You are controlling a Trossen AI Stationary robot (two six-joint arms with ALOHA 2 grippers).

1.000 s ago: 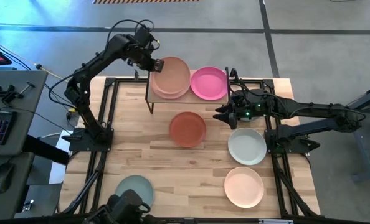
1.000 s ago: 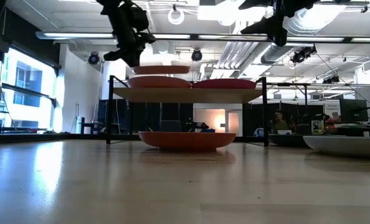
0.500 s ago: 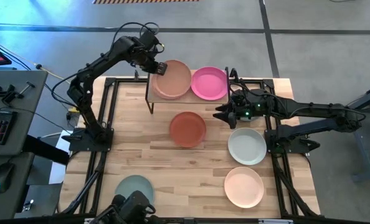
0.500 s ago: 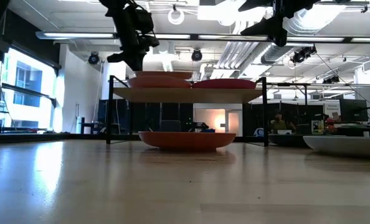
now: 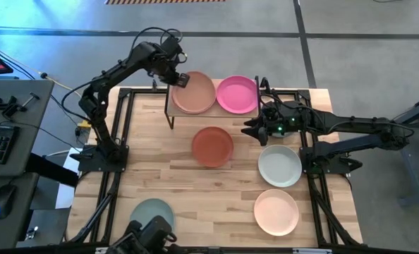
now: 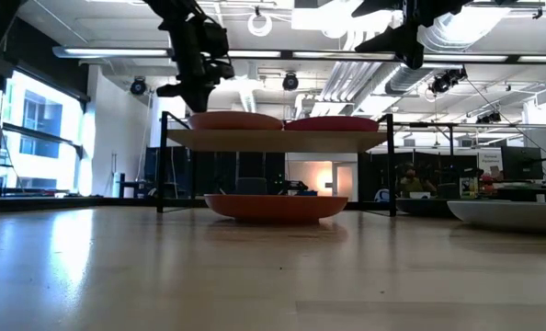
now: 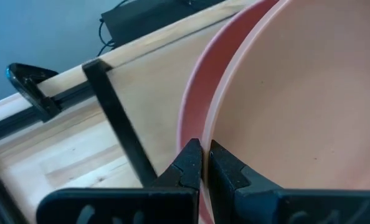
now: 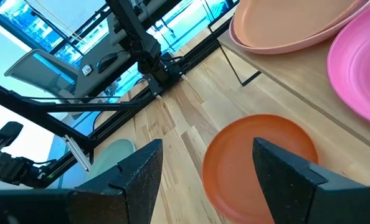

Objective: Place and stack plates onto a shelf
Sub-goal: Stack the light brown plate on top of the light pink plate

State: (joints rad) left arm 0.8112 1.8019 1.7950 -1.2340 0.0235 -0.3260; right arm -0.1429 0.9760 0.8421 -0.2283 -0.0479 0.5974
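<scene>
1. Your left claw (image 7: pixel 202 163) pinches the rim of the smooth round peach plate (image 5: pixel 195 90), stacked on the light-wood shelf (image 5: pixel 173 113).
2. Your right claw (image 8: pixel 203 180) hangs spread above the terracotta plate (image 5: pixel 212 146) on the surface (image 5: pixel 216 197).

Matt, smooth plates (image 5: pixel 193 92) rest on a light wood shelf (image 5: pixel 173 111) with black metal legs.

Two plates (image 5: pixel 194 92) stacked on shelf (image 5: pixel 171 113).
</scene>
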